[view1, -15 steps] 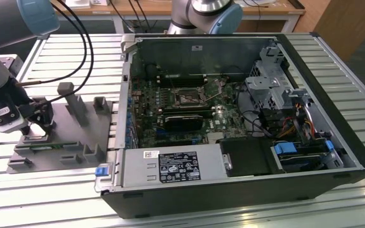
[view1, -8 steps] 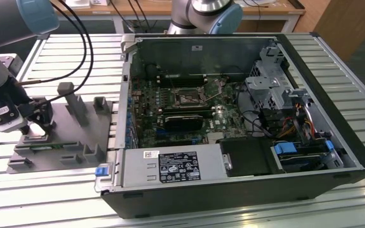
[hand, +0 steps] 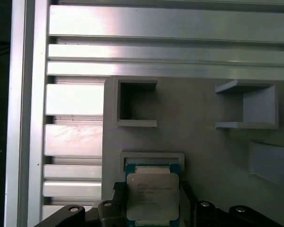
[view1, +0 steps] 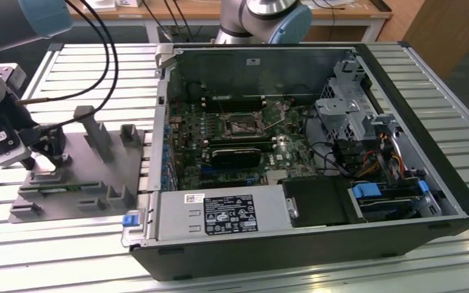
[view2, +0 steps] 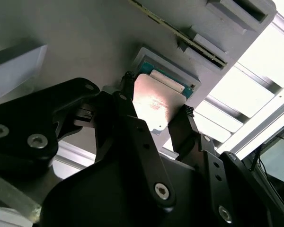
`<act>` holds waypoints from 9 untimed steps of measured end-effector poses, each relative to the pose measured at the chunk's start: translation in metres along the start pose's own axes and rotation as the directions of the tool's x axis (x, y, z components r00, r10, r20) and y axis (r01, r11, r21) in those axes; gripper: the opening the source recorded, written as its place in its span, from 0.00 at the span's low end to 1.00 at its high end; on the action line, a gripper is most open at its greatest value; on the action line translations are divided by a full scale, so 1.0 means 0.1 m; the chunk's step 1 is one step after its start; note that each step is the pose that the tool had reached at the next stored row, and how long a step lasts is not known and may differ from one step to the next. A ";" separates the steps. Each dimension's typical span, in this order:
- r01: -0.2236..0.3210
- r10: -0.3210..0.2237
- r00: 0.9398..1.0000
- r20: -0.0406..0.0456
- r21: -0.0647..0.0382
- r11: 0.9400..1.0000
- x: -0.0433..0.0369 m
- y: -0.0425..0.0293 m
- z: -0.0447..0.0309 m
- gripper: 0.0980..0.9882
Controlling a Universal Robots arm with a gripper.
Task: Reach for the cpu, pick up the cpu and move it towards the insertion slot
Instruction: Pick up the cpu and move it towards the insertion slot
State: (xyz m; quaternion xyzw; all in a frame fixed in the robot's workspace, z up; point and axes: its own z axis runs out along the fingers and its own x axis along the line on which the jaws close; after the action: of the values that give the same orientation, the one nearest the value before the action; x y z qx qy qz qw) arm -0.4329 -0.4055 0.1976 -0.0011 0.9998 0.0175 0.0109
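cpu (hand: 153,196) sits at the square grey recess (hand: 151,155) of the grey fixture plate (view1: 71,178), silver top facing up, green rim showing along its edges. Whether it has lifted clear of the recess cannot be told. In the second wrist view the cpu (view2: 154,106) reflects light between the two black fingers (view2: 183,130).

Gripper (view1: 46,163) stands over the fixture plate at the exterior view's left, pointing down. Its jaws are closed against two opposite edges of the cpu, one finger on each side, as seen in both wrist views.

Fixture plate rests on the slatted metal worktop (view1: 104,79), just beside the open computer case (view1: 454,183). It carries further grey holders, among them an open box-shaped one (hand: 137,101).

Insertion slot (view1: 241,126) lies on the motherboard (view1: 218,174) inside the case, well apart from the gripper, towards the exterior view's right. Its socket shows black within a silvery frame.
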 end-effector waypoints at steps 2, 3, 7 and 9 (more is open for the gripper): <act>0.000 0.000 1.000 0.000 -0.001 1.000 0.000 0.001 -0.020 0.49; 0.000 0.000 1.000 0.000 -0.002 1.000 0.000 0.001 -0.029 0.49; 0.000 0.000 1.000 0.000 -0.004 1.000 -0.001 0.002 -0.048 0.49; 0.000 0.000 1.000 -0.002 -0.004 1.000 -0.001 0.002 -0.061 0.49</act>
State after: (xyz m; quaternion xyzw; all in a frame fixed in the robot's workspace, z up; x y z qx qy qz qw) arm -0.4329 -0.4055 0.2037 -0.0011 0.9998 0.0193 0.0102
